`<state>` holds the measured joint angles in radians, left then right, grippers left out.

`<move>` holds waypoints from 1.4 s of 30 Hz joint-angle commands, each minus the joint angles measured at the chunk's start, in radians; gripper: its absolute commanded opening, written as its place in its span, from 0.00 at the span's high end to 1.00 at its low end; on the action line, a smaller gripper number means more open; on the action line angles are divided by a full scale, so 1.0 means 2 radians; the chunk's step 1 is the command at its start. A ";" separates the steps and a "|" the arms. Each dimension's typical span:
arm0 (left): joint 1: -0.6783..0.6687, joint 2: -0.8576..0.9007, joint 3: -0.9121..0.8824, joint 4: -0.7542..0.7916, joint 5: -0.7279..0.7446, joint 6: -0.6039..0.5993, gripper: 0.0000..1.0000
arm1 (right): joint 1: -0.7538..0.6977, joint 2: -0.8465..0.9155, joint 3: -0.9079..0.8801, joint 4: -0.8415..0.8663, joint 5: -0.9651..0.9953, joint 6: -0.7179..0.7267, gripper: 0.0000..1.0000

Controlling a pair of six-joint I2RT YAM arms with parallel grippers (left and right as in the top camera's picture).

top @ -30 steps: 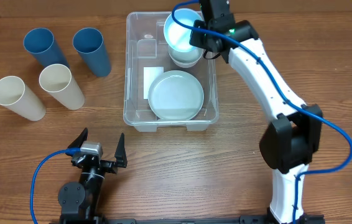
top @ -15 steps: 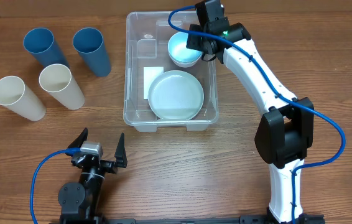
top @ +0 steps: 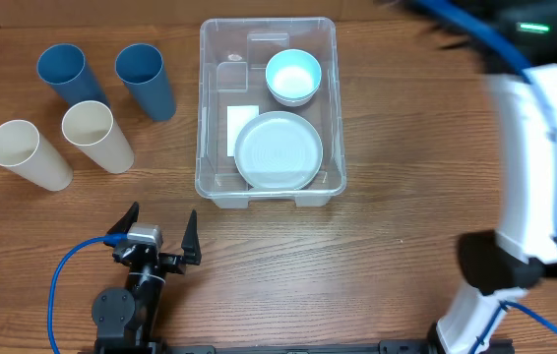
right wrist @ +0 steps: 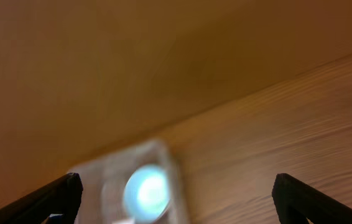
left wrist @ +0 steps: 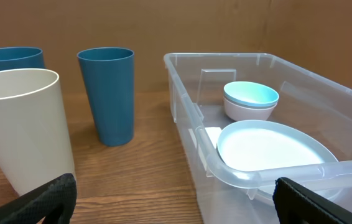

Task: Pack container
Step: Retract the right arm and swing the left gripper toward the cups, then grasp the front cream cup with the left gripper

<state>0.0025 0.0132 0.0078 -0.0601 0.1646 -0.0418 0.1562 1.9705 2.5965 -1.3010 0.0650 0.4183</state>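
BENCH VIEW: 1 clear container (top: 201, 118) sits top-centre on the wooden bench (top: 387, 246). Inside it are 1 pale plate (top: 278, 149), flat at the near end, and 2 bowls (top: 293, 77) nested at the far-right corner. The left wrist cam shows a light-blue bowl atop a white one. A white label (top: 243, 130) shows thru the floor, just left of the plate.

To the container's left stand 4 cups, all upright, mouths up. The 2 blue cups (top: 144, 81) are at the back and the 2 cream cups (top: 96, 135) nearer the front. None touches the container.

The left hand (top: 158, 228) sits at the bench's near edge, well apart from cups and container. Its fingers are spread wide and hold nothing. Its cam looks past a cream cup to the container's wall.

The right arm (top: 534, 147) is a blur at far right, off to the container's side. The right hand (right wrist: 176, 196) can't be made out overhead. Its own cam, also blurred, shows both tips at the frame's lower corners, wide apart and empty.
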 commanded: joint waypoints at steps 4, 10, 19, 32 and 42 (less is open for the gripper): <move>0.003 -0.004 -0.002 -0.005 -0.112 0.046 0.00 | -0.181 -0.015 0.007 -0.034 0.019 0.002 0.00; 0.002 -0.004 -0.002 0.008 -0.099 0.039 0.00 | -0.241 -0.015 0.007 -0.036 0.019 0.002 0.00; 0.002 -0.004 0.021 0.015 0.103 -0.040 0.00 | -0.243 -0.015 0.007 -0.036 0.019 0.002 0.00; 0.002 0.332 0.501 -0.277 0.131 0.003 0.00 | -0.243 -0.015 0.007 -0.036 0.019 0.002 0.00; 0.002 0.537 0.730 -0.391 0.182 0.028 0.00 | -0.243 -0.015 0.007 -0.036 0.019 0.002 0.00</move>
<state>0.0025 1.0183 1.3666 -0.7628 0.6285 0.0372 -0.3275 1.9518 2.6053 -1.3769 0.0933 0.4183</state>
